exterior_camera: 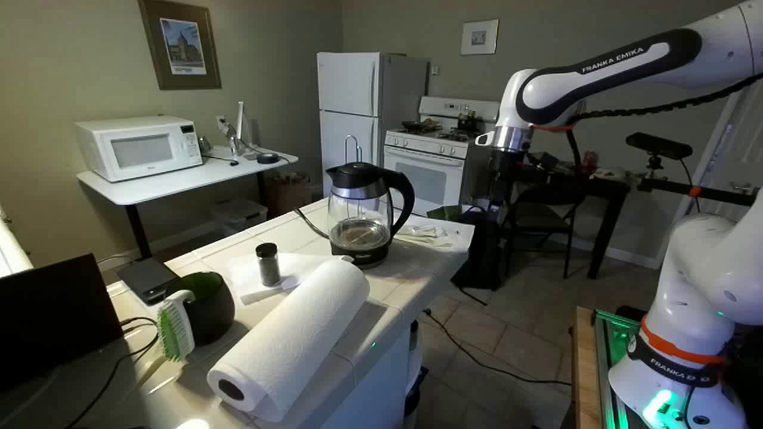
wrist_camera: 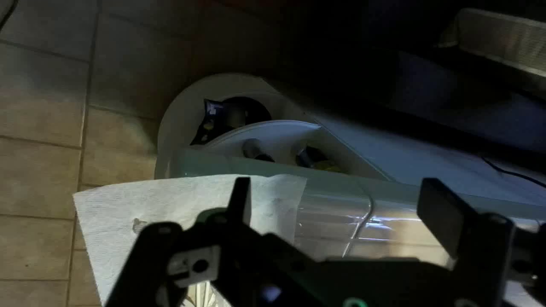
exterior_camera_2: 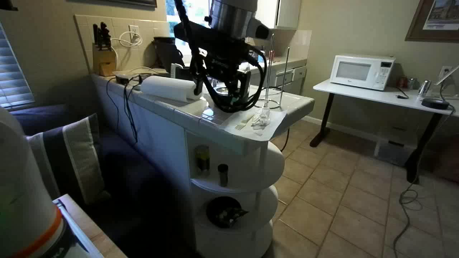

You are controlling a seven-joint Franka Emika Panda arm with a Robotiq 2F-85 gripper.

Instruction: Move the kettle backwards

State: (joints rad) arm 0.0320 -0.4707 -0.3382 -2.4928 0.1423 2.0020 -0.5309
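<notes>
The largest thing before you is the long white-tiled table (exterior_camera: 390, 289), with 3 rounded white shelves (exterior_camera_2: 247, 181) stacked beneath its end edge. Your white jointed arm with black trim (exterior_camera: 620, 62) has its base off the table's long edge and bends downward near the corner where that long edge meets the end edge. A thick roll of white paper towels (exterior_camera: 298, 339) lies on its side close to the same long edge, well back from that corner.

You can see the rounded clear glass kettle (exterior_camera: 359, 205), with its dark lid, silver band and dark base, standing upright on the table between the roll and the end edge. Its curved black handle points toward that corner and its spout toward the opposite long edge. Your black 2-fingered gripper (wrist_camera: 337, 204) hangs near that corner, apart from the kettle. The wrist view shows you its fingertips standing wide apart, with the table's long edge in the gap between them.

A thin sheet of white paper towel (wrist_camera: 187, 194) is spread over that corner and juts past the end edge. A dark green round bowl (exterior_camera: 211, 313) stands beside the roll, nearer the opposite long edge, with a white brush with green bristles (exterior_camera: 176, 328) just next to it. A small clear cylinder with a black lid (exterior_camera: 268, 265) stands upright between the kettle and the bowl. A pale fork (exterior_camera_2: 244, 122) lies on the sheet.
</notes>
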